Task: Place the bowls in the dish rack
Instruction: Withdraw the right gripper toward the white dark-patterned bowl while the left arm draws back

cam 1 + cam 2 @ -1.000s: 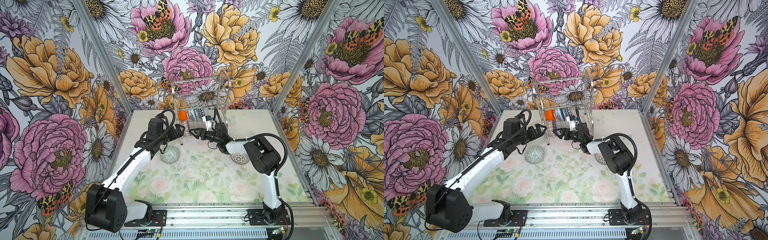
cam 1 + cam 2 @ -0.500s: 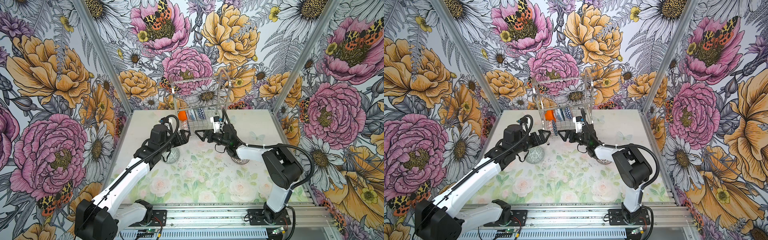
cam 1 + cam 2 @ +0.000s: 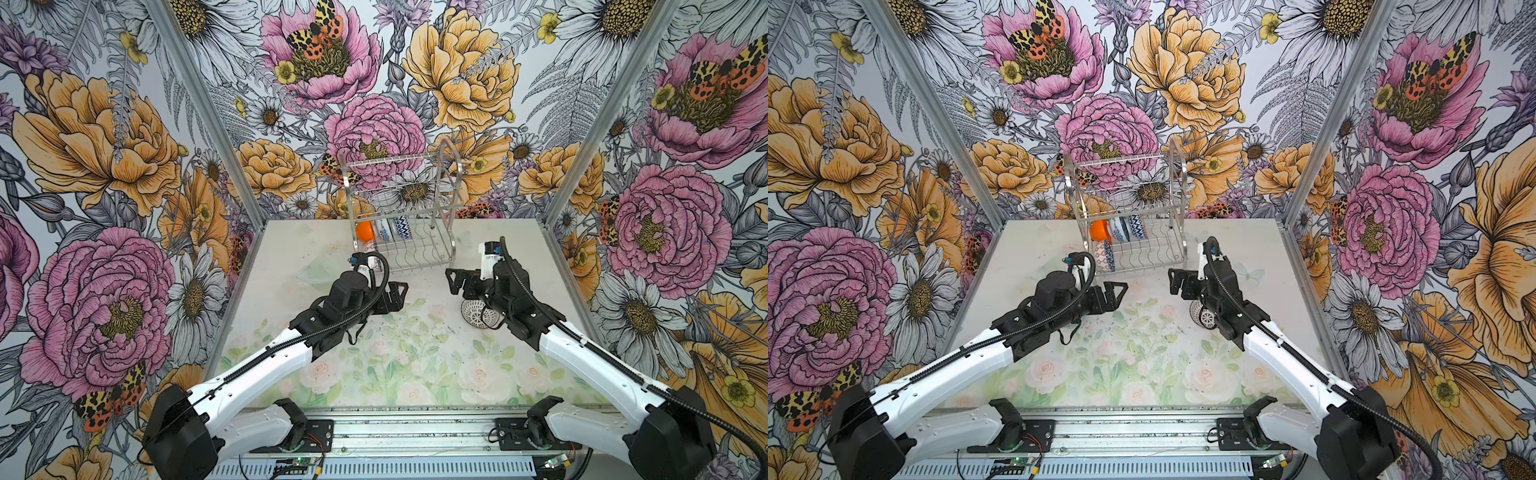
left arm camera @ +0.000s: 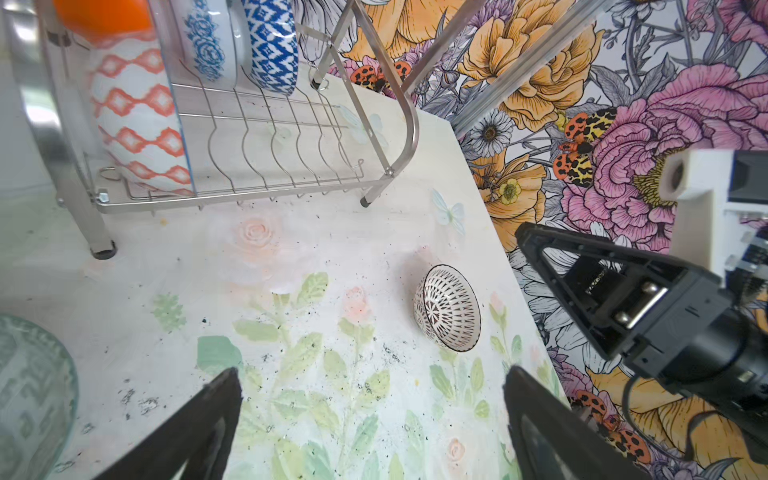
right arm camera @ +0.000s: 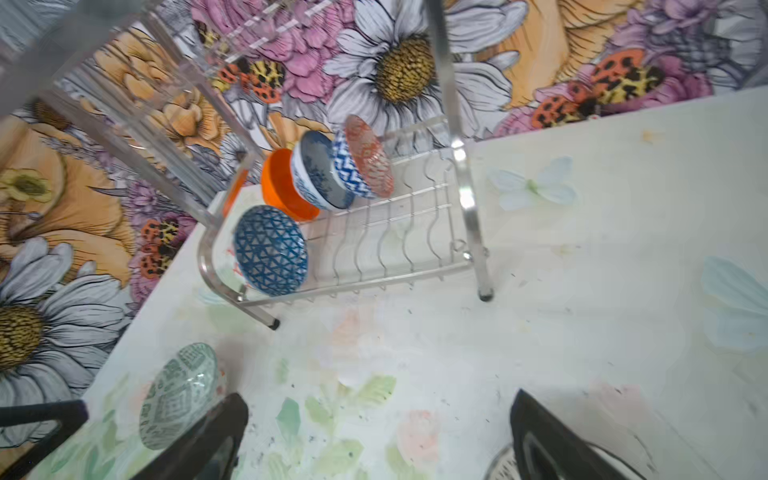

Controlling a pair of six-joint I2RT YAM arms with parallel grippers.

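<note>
**Rack loading, part-way.** Four bowls are standing on edge in the wire slots at the left end of the rack's (image 3: 415, 249) lower tier. These are the orange bowl (image 5: 278, 187), the floral bowl (image 5: 316, 174), the zigzag bowl (image 5: 347, 172) and, nearest, the orange-white bowl (image 4: 137, 112). Packing them leftward is leaving the right slots free, and the upper tier is carrying nothing.

Two bowls are lying on the table (image 3: 291, 249). The grey-green bowl (image 5: 178, 395) is near-left of the rack, hidden beneath the left arm in both top views. The black-white bowl (image 4: 446, 313) is near-right, upright with its open top facing up.

The left gripper (image 3: 397, 295) and right gripper (image 3: 453, 282) are hovering in front of the rack, facing each other. Their jaws are spread wide and are holding nothing, probably so that each can take the bowl on its own side.
</note>
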